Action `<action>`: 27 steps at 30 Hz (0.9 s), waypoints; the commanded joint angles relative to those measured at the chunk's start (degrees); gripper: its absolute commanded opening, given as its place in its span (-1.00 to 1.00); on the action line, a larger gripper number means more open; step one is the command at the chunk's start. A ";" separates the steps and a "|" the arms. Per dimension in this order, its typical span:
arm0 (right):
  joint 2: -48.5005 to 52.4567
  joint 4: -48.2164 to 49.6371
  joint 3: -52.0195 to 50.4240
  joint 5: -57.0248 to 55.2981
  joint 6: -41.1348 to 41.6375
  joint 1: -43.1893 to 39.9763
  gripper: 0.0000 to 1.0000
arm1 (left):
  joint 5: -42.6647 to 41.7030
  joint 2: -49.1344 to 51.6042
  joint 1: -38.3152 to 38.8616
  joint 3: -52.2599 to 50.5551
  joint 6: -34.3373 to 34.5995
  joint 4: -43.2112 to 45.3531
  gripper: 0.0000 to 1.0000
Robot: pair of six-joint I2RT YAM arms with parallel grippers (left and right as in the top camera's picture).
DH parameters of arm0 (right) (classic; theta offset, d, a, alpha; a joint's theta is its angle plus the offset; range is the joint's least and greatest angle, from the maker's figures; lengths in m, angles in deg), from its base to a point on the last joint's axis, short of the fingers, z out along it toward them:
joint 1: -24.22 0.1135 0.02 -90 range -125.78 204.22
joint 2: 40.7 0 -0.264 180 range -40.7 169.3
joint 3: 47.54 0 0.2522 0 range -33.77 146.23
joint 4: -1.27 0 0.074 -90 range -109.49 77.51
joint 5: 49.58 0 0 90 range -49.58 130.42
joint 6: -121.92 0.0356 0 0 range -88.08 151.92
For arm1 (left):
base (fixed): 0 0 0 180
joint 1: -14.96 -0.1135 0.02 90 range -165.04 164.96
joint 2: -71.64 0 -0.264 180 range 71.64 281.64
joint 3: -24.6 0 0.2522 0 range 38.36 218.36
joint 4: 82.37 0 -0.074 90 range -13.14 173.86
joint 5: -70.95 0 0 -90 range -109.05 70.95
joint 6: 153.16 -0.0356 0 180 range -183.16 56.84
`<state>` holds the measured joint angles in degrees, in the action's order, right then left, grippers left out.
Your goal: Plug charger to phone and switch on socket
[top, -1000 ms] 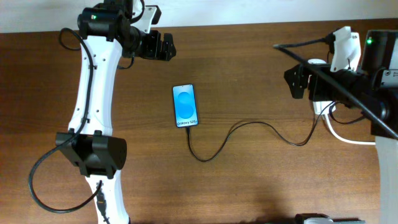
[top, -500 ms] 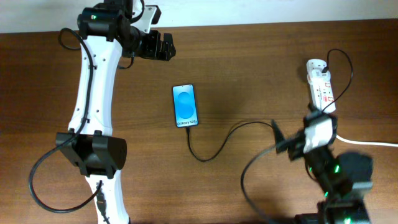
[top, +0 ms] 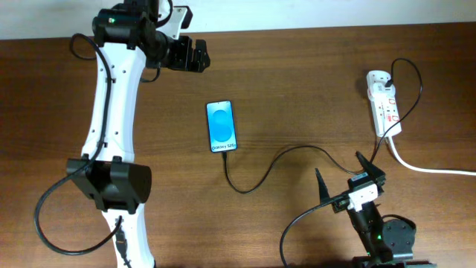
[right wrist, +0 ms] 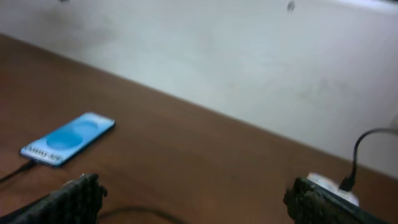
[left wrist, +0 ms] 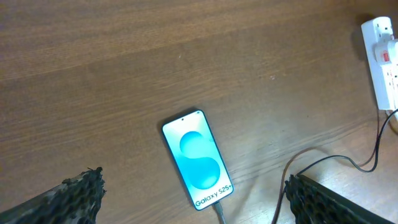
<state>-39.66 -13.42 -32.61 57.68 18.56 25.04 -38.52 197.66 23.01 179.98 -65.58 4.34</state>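
Note:
The phone [top: 222,126] lies flat mid-table, blue screen up; it also shows in the left wrist view [left wrist: 196,158] and the right wrist view [right wrist: 67,139]. The black charger cable [top: 282,158] runs from the phone's bottom edge across to the white socket strip [top: 384,102] at the far right, where it is plugged in. Its tip sits at the phone's port [left wrist: 219,210]. The socket shows in the left wrist view [left wrist: 384,56]. My left gripper [top: 190,55] is open and empty, above the phone at the table's back. My right gripper [top: 348,182] is open and empty near the front right.
A thicker white cord [top: 431,168] leaves the socket toward the right edge. The left arm's body [top: 111,134] stretches along the table's left side. A white wall [right wrist: 249,68] stands behind the table.
The right arm has swung from the socket at the back right down to the front right of the table. The left arm, phone and cable have not moved.

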 commanded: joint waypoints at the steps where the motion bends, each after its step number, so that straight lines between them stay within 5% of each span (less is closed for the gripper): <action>1: -0.85 -2.10 -0.85 1.01 0.31 0.44 0.97 | 0.00 -0.44 -0.35 1.03 -0.92 0.15 0.98; 21: -0.85 -2.05 -0.85 0.98 0.28 0.35 0.97 | 0.02 -0.50 0.00 1.03 -0.92 0.13 0.98; 27: -0.85 -2.05 -0.85 0.98 0.31 0.35 0.97 | 5.05 -12.44 4.35 -5.57 -0.92 2.73 0.98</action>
<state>-39.80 -15.28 -33.04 57.92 18.58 25.02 -37.91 195.78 25.64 179.28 -65.58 4.53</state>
